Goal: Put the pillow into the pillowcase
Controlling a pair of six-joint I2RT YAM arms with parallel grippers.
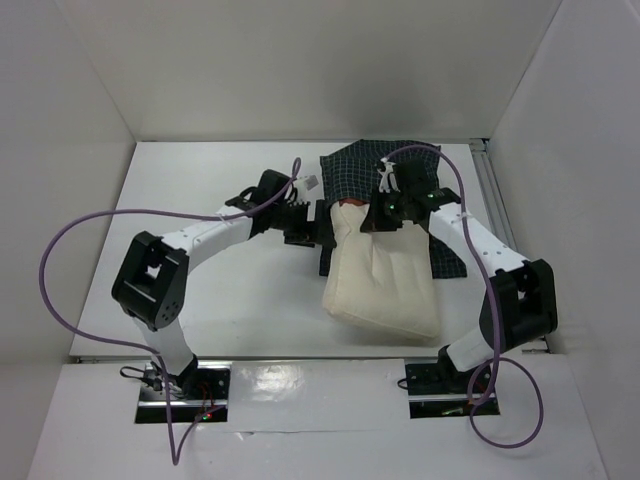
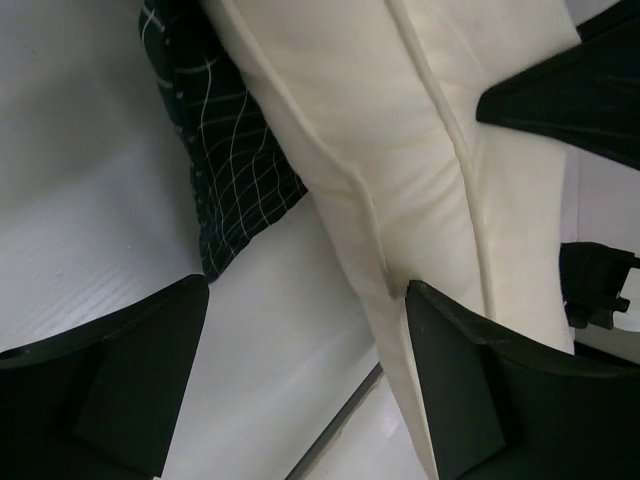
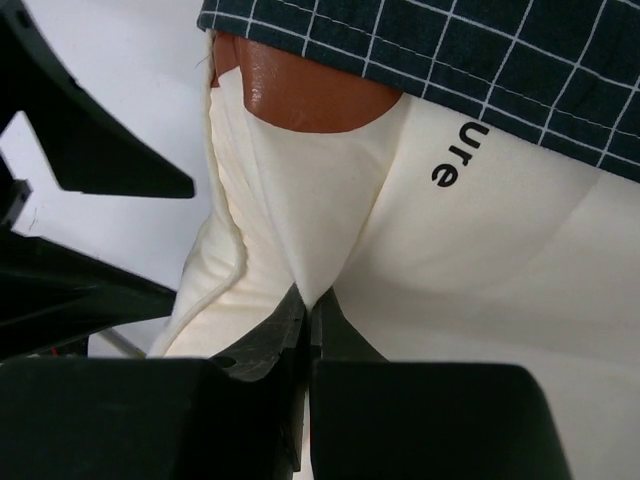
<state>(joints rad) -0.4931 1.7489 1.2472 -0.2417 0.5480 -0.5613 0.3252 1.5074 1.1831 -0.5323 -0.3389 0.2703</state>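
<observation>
Cream and soft, the pillow (image 1: 385,285) lies right of the middle of the table (image 1: 230,290), its far end under the pillowcase (image 1: 355,175) hem toward the far edge. The right gripper (image 3: 308,300) pinches a pillow fold; the left gripper (image 2: 305,295) stands spread at its seam. It is probably light, and the seams give the best hold.

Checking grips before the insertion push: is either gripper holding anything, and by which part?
The right gripper is shut on the pillow, pinching a fabric fold near its reddish mark. The left gripper is open, gripping nothing.
</observation>
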